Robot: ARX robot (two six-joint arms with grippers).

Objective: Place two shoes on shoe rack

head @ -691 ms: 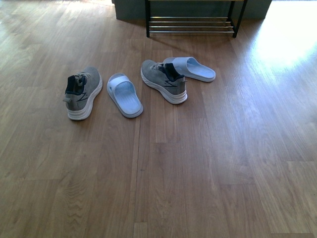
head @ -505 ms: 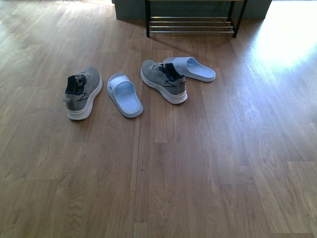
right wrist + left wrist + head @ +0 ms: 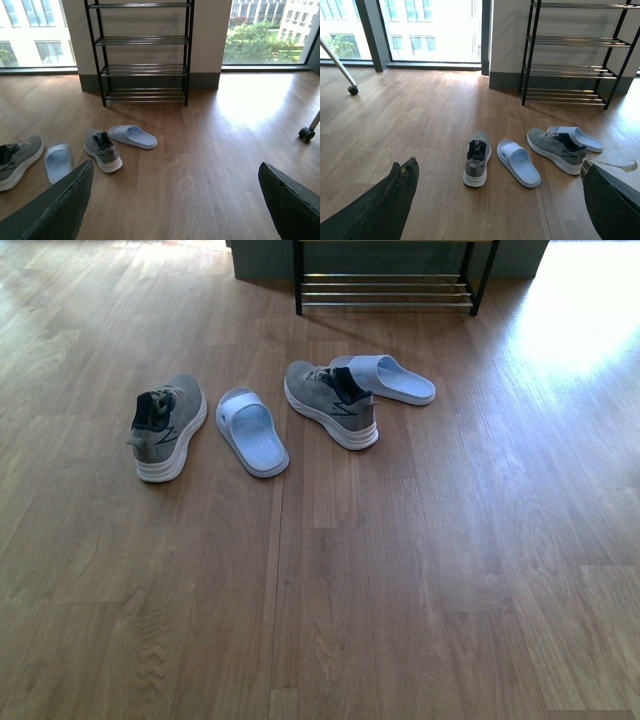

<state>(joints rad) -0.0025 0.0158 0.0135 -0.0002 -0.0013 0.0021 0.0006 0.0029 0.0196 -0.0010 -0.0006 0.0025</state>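
Observation:
Two grey knit sneakers with white soles stand on the wood floor. The left shoe (image 3: pixel 165 427) (image 3: pixel 477 165) (image 3: pixel 16 159) has its heel toward me. The right shoe (image 3: pixel 332 403) (image 3: pixel 556 149) (image 3: pixel 102 150) lies angled, further right. The shoe rack (image 3: pixel 385 288) (image 3: pixel 572 67) (image 3: pixel 142 52), black frame with chrome bars, stands against the far wall behind them. Neither arm shows in the front view. My left gripper (image 3: pixel 500 200) is open, well short of the shoes, with nothing between its fingers. Over bare floor to the right of the shoes, my right gripper (image 3: pixel 175 202) is open too.
Two pale blue slides lie among the shoes: one slide (image 3: pixel 251 431) between them, the other slide (image 3: pixel 385 378) behind the right shoe. A castor wheel (image 3: pixel 306 133) stands at the far right, another castor (image 3: pixel 353 90) at the far left. Windows line the back wall.

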